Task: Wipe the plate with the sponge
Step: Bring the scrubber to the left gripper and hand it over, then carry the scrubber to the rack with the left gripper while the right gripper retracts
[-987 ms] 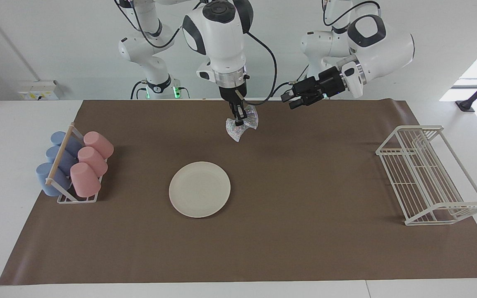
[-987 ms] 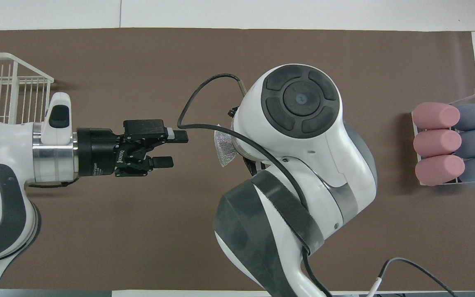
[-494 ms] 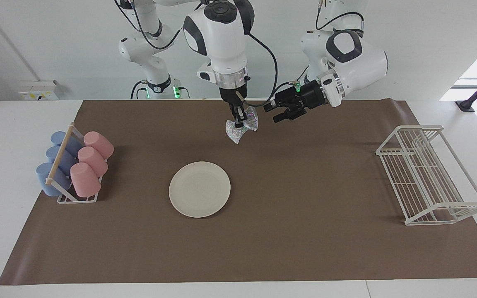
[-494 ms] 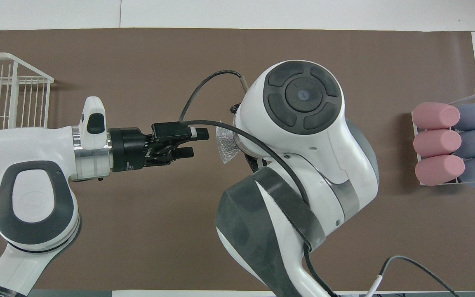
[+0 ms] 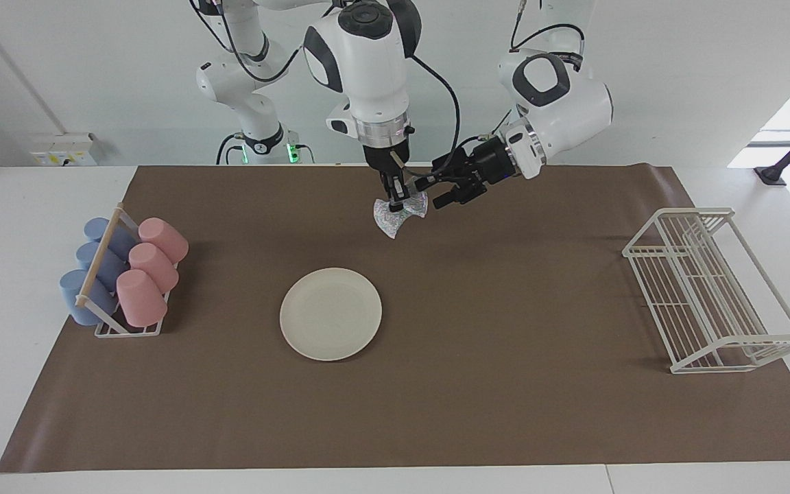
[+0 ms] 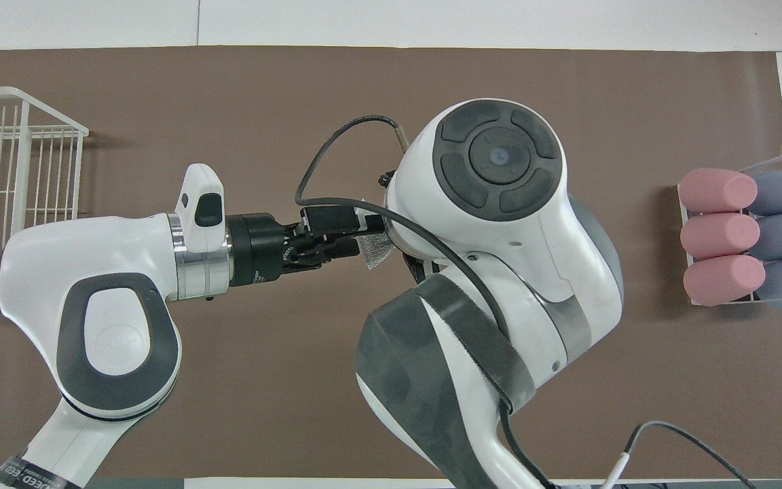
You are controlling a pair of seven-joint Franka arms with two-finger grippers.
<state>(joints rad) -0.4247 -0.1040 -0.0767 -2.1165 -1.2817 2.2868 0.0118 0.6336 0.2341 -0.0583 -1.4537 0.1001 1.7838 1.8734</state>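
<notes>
Sponge (image 5: 399, 213) hangs in my right claw (image 5: 396, 200), pinched at its narrow waist, up in the air over the brown mat (image 5: 505, 412) near the middle of the bench (image 5: 25, 206), front to back. Its long axis runs on a slant in the facing view: one flared end points down toward the mat, the other tips up toward the left arm's end. In the overhead view I see only a sliver of it (image 6: 376, 248) past the right arm's wrist. My left claw (image 5: 435, 192) slants down and points at the sponge, its fingers apart, the tips just beside the sponge's upper end; I can't tell if they touch it. The plate (image 5: 330, 313) lies flat on the mat, farther from the robots than the sponge and well apart from both claws. It is near the middle of the bench, a little toward the right arm's end.
</notes>
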